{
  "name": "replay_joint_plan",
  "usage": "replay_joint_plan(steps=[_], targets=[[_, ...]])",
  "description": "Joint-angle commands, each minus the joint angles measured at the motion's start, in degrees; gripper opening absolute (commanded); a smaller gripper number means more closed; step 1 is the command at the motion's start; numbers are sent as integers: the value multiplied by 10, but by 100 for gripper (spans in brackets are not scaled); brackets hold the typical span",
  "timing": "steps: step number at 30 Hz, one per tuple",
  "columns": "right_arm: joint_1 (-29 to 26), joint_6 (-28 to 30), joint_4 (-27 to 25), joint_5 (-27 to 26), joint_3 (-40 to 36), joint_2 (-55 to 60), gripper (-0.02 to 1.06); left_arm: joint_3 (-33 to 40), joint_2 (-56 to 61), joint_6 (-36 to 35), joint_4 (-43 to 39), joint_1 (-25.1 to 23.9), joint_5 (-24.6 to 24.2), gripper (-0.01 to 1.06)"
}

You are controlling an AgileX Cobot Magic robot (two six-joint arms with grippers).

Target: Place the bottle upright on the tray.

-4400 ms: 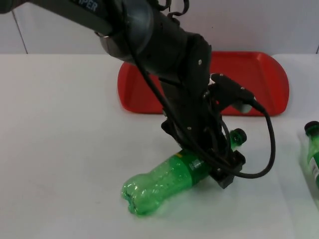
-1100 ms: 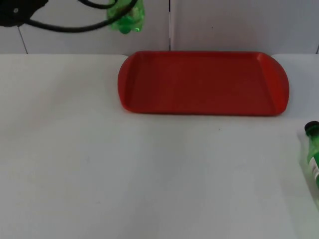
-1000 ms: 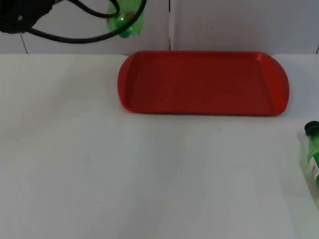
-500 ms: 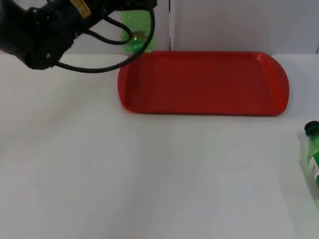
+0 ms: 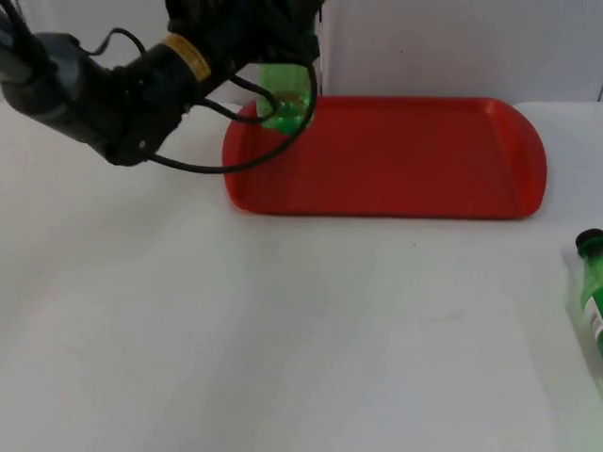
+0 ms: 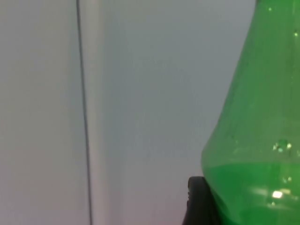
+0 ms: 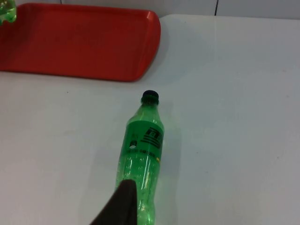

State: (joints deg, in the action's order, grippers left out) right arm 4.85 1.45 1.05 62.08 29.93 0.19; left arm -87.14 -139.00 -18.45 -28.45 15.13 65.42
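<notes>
A green plastic bottle (image 5: 286, 97) hangs upright, base down, over the back left corner of the red tray (image 5: 405, 160). My left gripper (image 5: 270, 38) is shut on its upper part, and the arm reaches in from the left. In the left wrist view the bottle's green body (image 6: 255, 136) stands close beside a black fingertip (image 6: 199, 204), with the grey wall behind. In the right wrist view the bottle's base (image 7: 5, 11) shows at the far corner of the tray (image 7: 79, 42). My right gripper (image 7: 123, 206) waits above a second bottle.
A second green bottle (image 7: 143, 150) with a black cap lies on its side on the white table, cap pointing toward the tray; it sits at the top view's right edge (image 5: 592, 292). The grey partition wall stands right behind the tray.
The left arm has swung in from the upper left, carrying the bottle rightward and downward from in front of the wall to over the tray's back left corner. The second bottle has not moved.
</notes>
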Motion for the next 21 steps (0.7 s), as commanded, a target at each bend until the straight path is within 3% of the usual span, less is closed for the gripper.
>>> replay_joint_plan(steps=[1, 11, 21], targets=[[-2, 5, -2, -3, -4, -2, 105, -37, -30, -4, 10, 15, 17, 0], [-2, 5, -2, -3, -4, -2, 105, -134, -112, -8, 27, 31, 10, 0], [-2, 5, -2, -3, -4, -2, 105, -149, -141, -9, 26, 32, 9, 0]])
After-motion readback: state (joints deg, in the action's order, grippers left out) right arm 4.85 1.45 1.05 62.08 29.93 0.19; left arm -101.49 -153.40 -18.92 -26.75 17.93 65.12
